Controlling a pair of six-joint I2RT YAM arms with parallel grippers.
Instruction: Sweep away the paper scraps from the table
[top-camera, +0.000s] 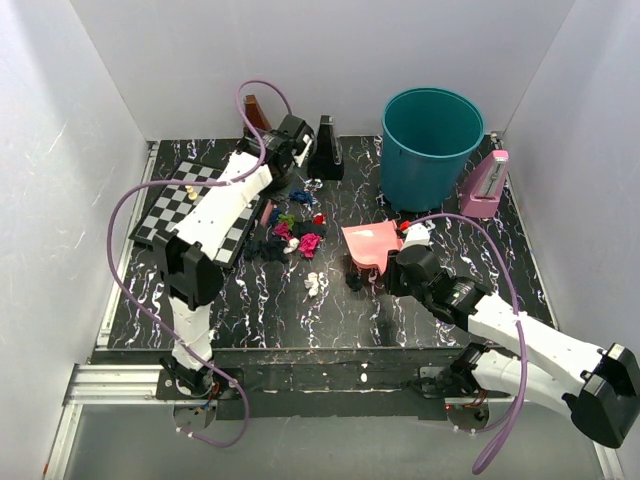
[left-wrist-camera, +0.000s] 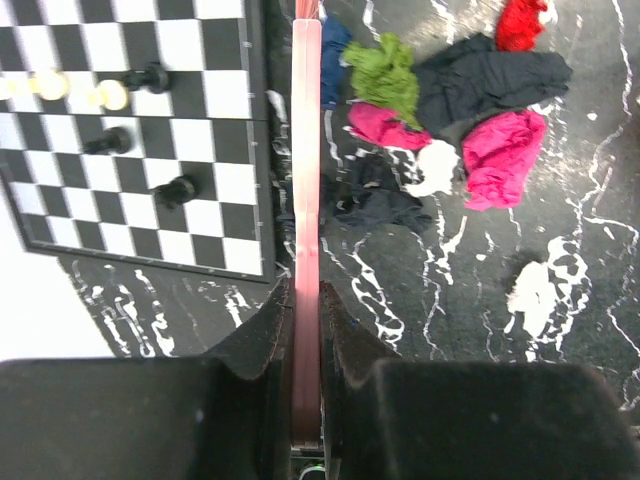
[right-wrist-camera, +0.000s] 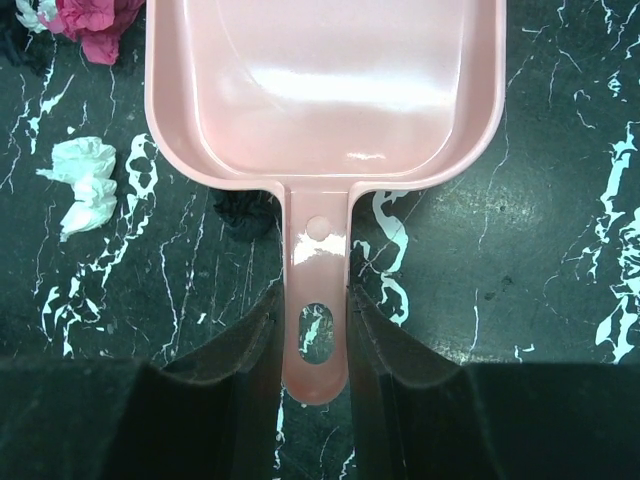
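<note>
The paper scraps (top-camera: 300, 240) lie in a loose pile on the black veined table (top-camera: 500, 270), just right of the chessboard. In the left wrist view I see green (left-wrist-camera: 385, 75), magenta (left-wrist-camera: 500, 150), dark (left-wrist-camera: 490, 80), red and white wads. My left gripper (left-wrist-camera: 307, 292) is shut on the pink brush (left-wrist-camera: 306, 150), which runs along the pile's left side; its pink tip shows in the top view (top-camera: 267, 212). My right gripper (right-wrist-camera: 314, 295) is shut on the handle of the empty pink dustpan (right-wrist-camera: 325, 90), which sits right of the pile (top-camera: 368, 242). A white wad (right-wrist-camera: 80, 185) lies left of the pan.
A teal bucket (top-camera: 432, 140) stands at the back right. A chessboard (top-camera: 170, 215) with a few pieces lies at the left. A pink metronome (top-camera: 487, 185) and a black one (top-camera: 325, 150) stand at the back. White walls close in three sides.
</note>
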